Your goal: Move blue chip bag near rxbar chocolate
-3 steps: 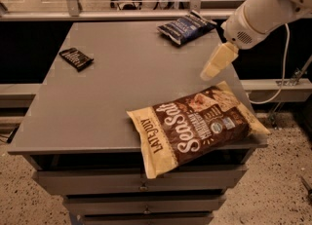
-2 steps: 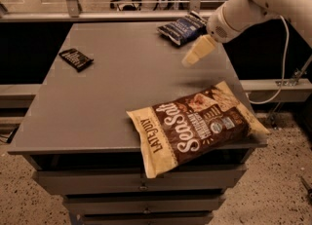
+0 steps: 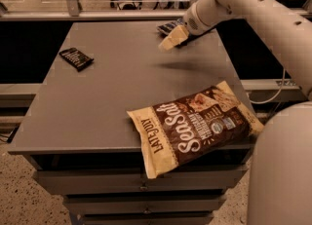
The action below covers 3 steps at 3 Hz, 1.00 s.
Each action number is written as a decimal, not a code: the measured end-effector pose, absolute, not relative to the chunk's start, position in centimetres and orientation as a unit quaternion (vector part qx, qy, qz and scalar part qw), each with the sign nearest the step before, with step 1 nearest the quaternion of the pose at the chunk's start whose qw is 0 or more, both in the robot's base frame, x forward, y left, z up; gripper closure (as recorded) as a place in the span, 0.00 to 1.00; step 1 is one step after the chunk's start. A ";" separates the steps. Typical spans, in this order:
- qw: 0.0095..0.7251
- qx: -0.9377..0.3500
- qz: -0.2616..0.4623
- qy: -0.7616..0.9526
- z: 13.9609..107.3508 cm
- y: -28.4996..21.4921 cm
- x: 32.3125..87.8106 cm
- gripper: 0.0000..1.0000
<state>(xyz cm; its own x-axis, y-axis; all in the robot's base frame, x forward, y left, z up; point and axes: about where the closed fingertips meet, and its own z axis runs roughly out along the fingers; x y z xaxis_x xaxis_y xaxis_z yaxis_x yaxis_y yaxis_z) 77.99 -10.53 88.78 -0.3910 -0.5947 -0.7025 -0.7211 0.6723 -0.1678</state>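
Observation:
The blue chip bag (image 3: 168, 26) lies at the far edge of the grey table (image 3: 117, 92), right of centre; only its dark-blue left end shows, and the rest is hidden behind my arm. My gripper (image 3: 173, 38) hangs just in front of and over that bag, pointing down and to the left. The rxbar chocolate (image 3: 76, 58), a small flat black bar, lies near the table's left edge, well apart from the bag and the gripper.
A large brown-and-cream "Sea Salt" bag (image 3: 195, 126) lies at the table's front right and overhangs the front edge. My white arm (image 3: 253, 9) reaches in from the right. Drawers (image 3: 141, 190) sit under the table. A rail (image 3: 97, 14) runs behind it.
My gripper has moved left and toward the far edge, from beside the table's right side to right over the blue chip bag. The bags and the bar have not moved.

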 end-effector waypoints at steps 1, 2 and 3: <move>0.387 -0.360 0.074 0.846 87.6 -9.0 82.0 0.00; 0.378 -0.342 0.060 0.858 86.5 -9.2 84.0 0.00; 0.366 -0.331 0.041 0.869 85.1 -11.1 84.8 0.15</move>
